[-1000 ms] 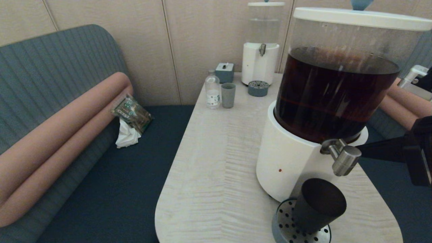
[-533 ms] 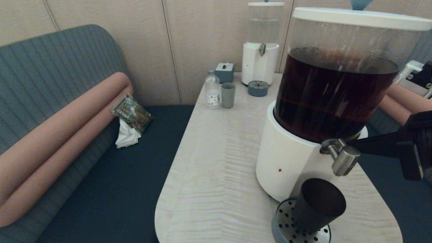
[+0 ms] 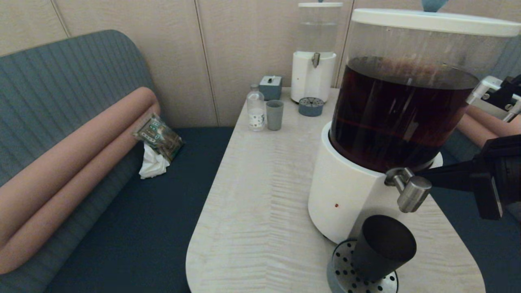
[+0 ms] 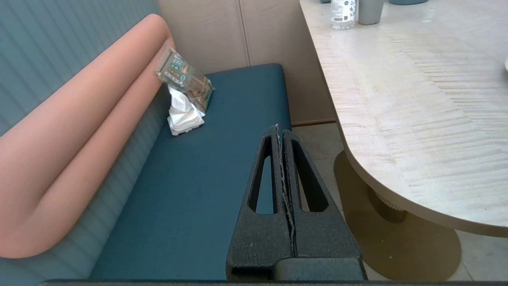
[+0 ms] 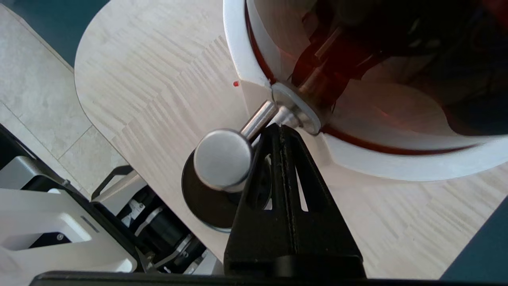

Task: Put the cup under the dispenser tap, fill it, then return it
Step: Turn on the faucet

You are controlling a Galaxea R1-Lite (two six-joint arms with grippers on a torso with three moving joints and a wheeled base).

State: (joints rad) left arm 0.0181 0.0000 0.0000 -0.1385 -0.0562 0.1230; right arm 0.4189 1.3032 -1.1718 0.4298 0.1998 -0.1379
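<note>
The black cup point(image 3: 382, 248) stands on a perforated drip tray point(image 3: 341, 273) right below the steel dispenser tap point(image 3: 413, 193) of the big dispenser point(image 3: 346, 195) holding dark brown liquid. My right gripper point(image 3: 423, 176) reaches in from the right, shut, with nothing between its fingers. Its tip lies against the tap's stem. In the right wrist view the gripper point(image 5: 279, 129) touches the stem beside the round tap head point(image 5: 222, 159), with the cup point(image 5: 200, 204) beneath. My left gripper point(image 4: 279, 129) hangs shut over the blue bench, out of the head view.
At the table's point(image 3: 260, 195) far end stand a clear-liquid dispenser point(image 3: 313, 69), its small drip tray point(image 3: 311, 106), a grey-blue tumbler point(image 3: 274, 115), a bottle point(image 3: 256, 108) and a grey box point(image 3: 271, 86). A packet and tissue point(image 3: 156, 142) lie on the bench.
My right gripper has moved a little left, its tip still by the tap's stem. The cup and the left arm have stayed in place.
</note>
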